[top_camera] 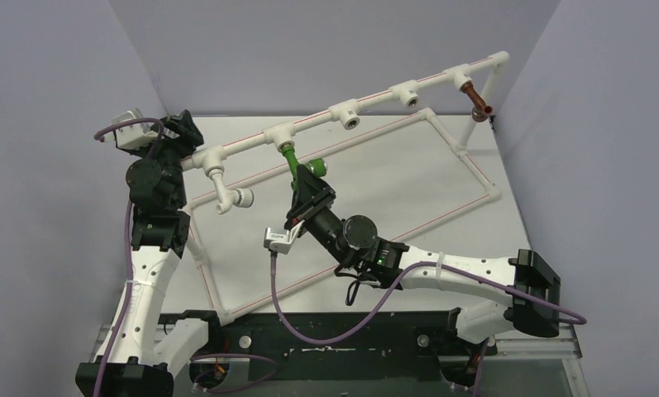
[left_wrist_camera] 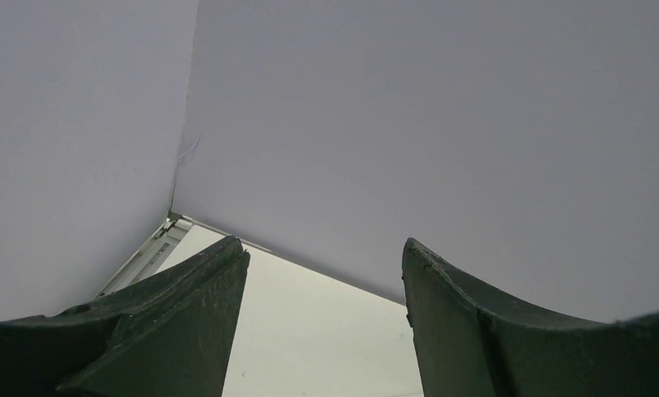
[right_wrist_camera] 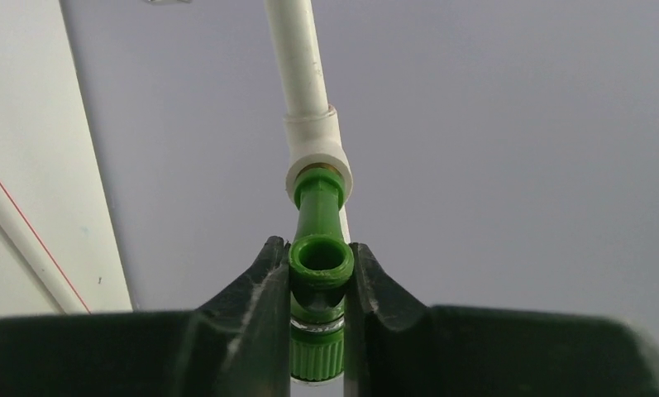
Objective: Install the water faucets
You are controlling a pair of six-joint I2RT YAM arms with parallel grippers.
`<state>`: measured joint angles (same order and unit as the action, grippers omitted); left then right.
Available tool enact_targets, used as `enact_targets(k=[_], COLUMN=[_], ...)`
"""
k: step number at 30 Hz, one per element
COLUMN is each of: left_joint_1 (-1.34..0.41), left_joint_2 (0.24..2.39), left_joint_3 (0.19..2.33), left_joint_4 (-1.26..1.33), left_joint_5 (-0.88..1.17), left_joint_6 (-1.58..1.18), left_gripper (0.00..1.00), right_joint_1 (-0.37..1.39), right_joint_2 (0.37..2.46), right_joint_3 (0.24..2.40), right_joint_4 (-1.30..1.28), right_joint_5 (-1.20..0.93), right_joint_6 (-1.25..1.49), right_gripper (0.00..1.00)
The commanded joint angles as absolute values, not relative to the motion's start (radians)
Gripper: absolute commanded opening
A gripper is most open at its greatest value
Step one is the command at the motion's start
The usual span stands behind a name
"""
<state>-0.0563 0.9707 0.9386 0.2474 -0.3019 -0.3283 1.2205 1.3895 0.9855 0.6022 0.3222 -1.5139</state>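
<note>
hovering at the left, the left gripper (left_wrist_camera: pixel 326 248) is standing part-open and empty; the right gripper (right_wrist_camera: pixel 317 258) is pinching the green faucet (right_wrist_camera: pixel 318 207), seated in its tee socket (right_wrist_camera: pixel 317 157); far right, the reddish-brown faucet (top_camera: pixel 478 99) is hanging fitted. the next move is probably calling for twisting the green one tight.

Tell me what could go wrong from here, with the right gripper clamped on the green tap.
1. The right gripper grips the green tap by the middle of its body, away from the white socket. Turning or pushing off-axis could jam it crooked.
2. The left gripper is open on nothing, so the pipe frame looks unbraced and may shift or tip under the push.
</note>
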Motion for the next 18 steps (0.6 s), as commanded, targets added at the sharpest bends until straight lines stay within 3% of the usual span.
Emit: enact_targets(k=[1,18], left_joint_1=[-0.052,-0.044], left_joint_2=[1.030,1.023], left_joint_3=[0.839,0.837], left_joint_4=[-0.094,-0.093], left_joint_5=[-0.276,-0.270], left_joint_6=[-0.298,-0.298], left_gripper=[0.66,0.66], right_joint_1=[1.240,1.289], right_joint_2=[1.418,1.462], right_joint_3=[1.046,1.048], right_joint_4=[0.746,1.058], right_joint_5=[0.405,0.602], right_joint_6=[-1.440,-0.727], right_gripper=[0.00,0.00])
